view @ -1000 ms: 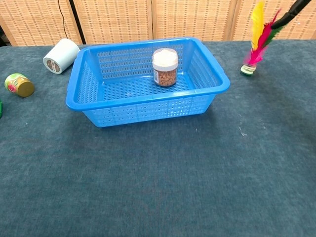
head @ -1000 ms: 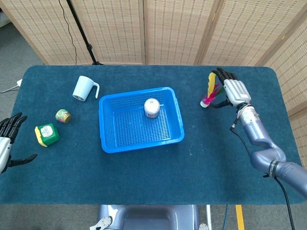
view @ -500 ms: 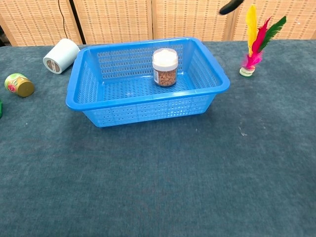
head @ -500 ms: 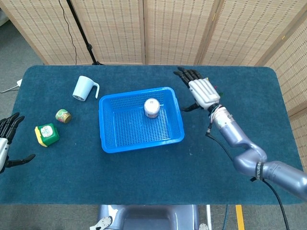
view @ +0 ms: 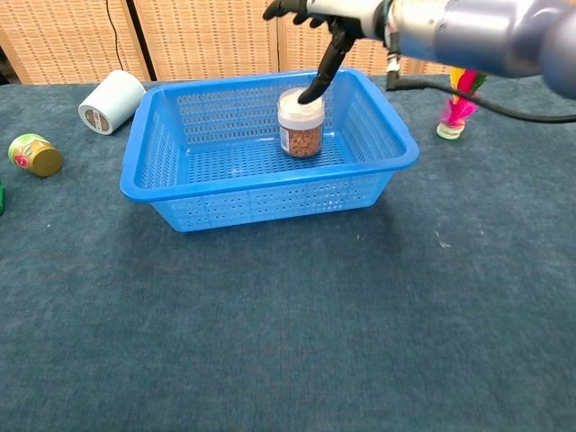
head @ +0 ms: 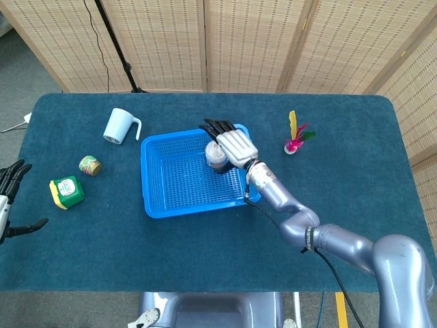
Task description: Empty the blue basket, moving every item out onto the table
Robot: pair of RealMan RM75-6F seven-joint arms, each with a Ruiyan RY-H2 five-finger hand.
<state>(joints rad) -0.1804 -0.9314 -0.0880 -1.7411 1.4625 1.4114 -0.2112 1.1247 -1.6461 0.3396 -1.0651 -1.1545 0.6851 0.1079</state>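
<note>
The blue basket (head: pixel 179 183) sits mid-table and holds one jar (head: pixel 214 158) with a white lid and brown contents, standing upright near the far wall. My right hand (head: pixel 231 141) hovers over that jar with its fingers spread, holding nothing. In the chest view the basket (view: pixel 270 200) and jar (view: pixel 301 129) show plainly; the right hand (view: pixel 335 20) is at the top edge, one dark finger (view: pixel 322 72) reaching down to the lid's rim. My left hand (head: pixel 8 203) rests at the table's far left edge, fingers apart and empty.
A feathered shuttlecock (head: pixel 295 137) stands right of the basket, also in the chest view (view: pixel 454 110). Left of the basket lie a pale blue cup (head: pixel 119 126), a small can (head: pixel 89 165) and a green box (head: pixel 67 191). Folding screens stand behind the table.
My right hand moved away from the shuttlecock at the right, swung left across the basket's rim and now hovers over the jar. The left hand has barely moved.
</note>
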